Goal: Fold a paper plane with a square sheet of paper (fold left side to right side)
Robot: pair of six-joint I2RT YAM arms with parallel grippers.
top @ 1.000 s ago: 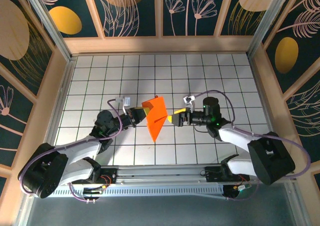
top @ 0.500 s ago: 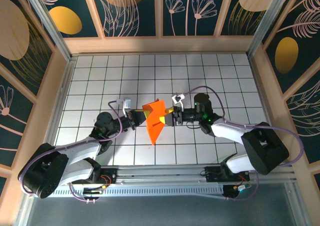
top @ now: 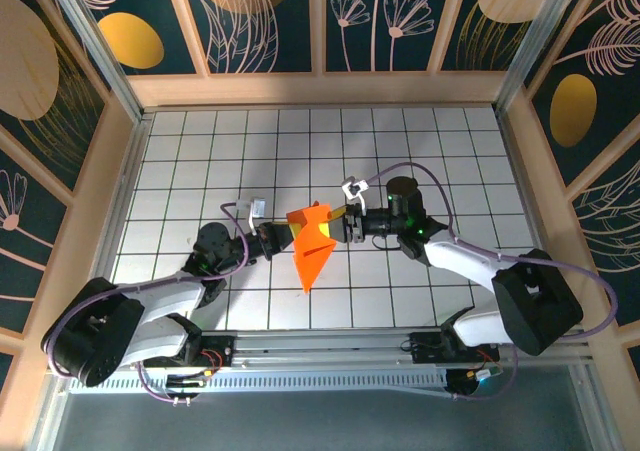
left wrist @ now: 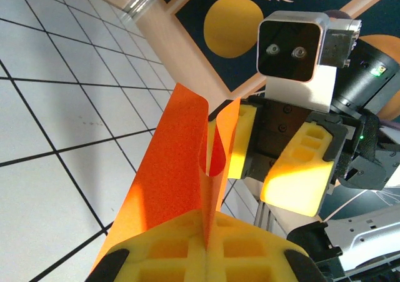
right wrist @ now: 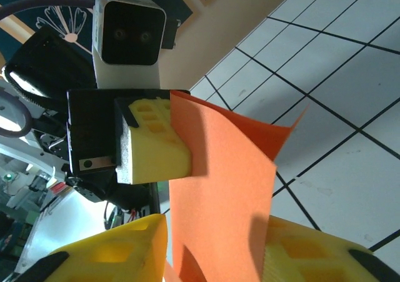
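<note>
The square sheet of paper (top: 309, 243) is bright orange and folded into a long shape that tapers to a point toward the near side. It is held up off the tiled table. My left gripper (top: 281, 237) is shut on its left edge. In the left wrist view the paper (left wrist: 178, 169) rises from my closed left gripper (left wrist: 206, 235). My right gripper (top: 341, 225) is at the paper's right edge. In the right wrist view the paper (right wrist: 225, 188) stands between the spread fingers of my right gripper (right wrist: 212, 247), with a gap at the left finger (right wrist: 112, 254).
The white tiled table (top: 440, 141) is boxed in by wooden walls (top: 320, 88) on three sides. Both arms meet at mid-table, and the right gripper's camera housing (left wrist: 292, 47) faces the left wrist closely.
My right gripper has moved left to the paper and its jaws have narrowed around the paper's right edge. My left gripper kept its hold and barely shifted.
</note>
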